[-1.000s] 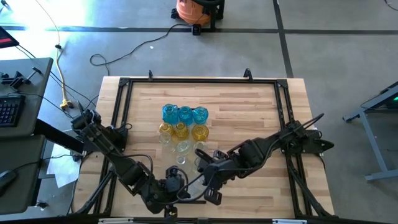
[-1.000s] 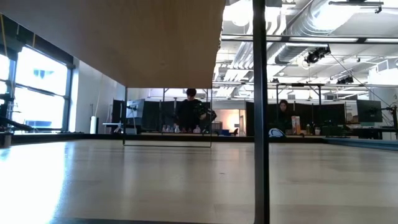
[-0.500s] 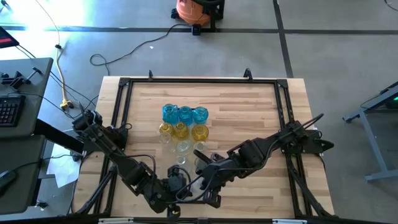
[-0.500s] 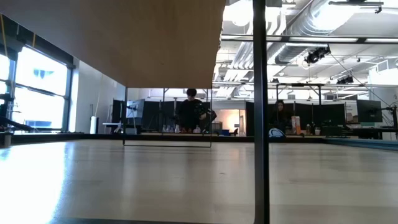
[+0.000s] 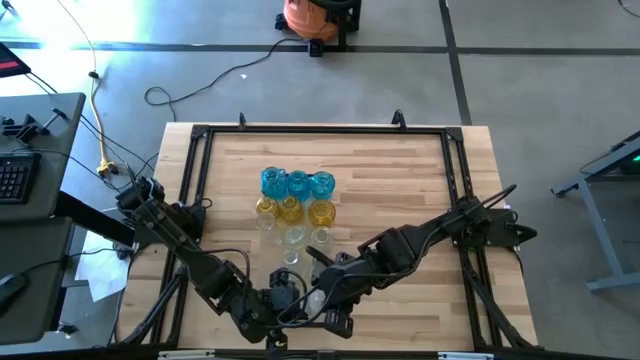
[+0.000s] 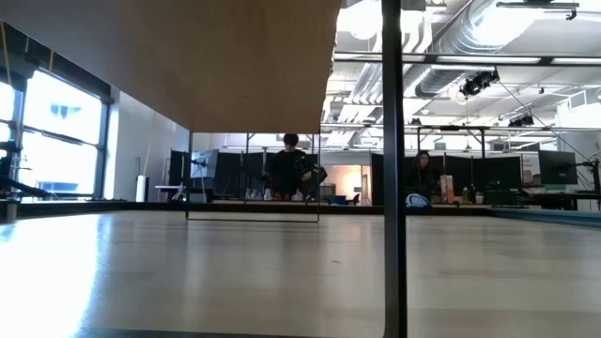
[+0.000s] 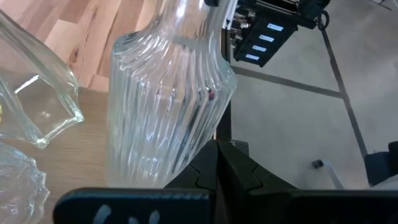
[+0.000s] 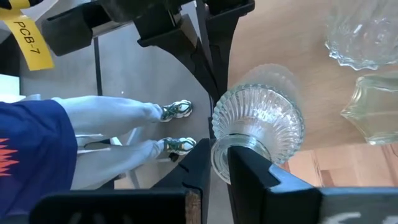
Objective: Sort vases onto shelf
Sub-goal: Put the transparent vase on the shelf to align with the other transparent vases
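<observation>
Right claw [image 5: 318, 298] nearer table [image 5: 400, 180] edge; concrete floor [image 5: 540, 90] around.

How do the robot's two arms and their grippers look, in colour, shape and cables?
Both the left arm and the right arm are black, built of chunky jointed segments with thin black cables looping along them. The left gripper and the right gripper each have two flat, matte black fingers with angular edges. White markings are visible on them.
</observation>
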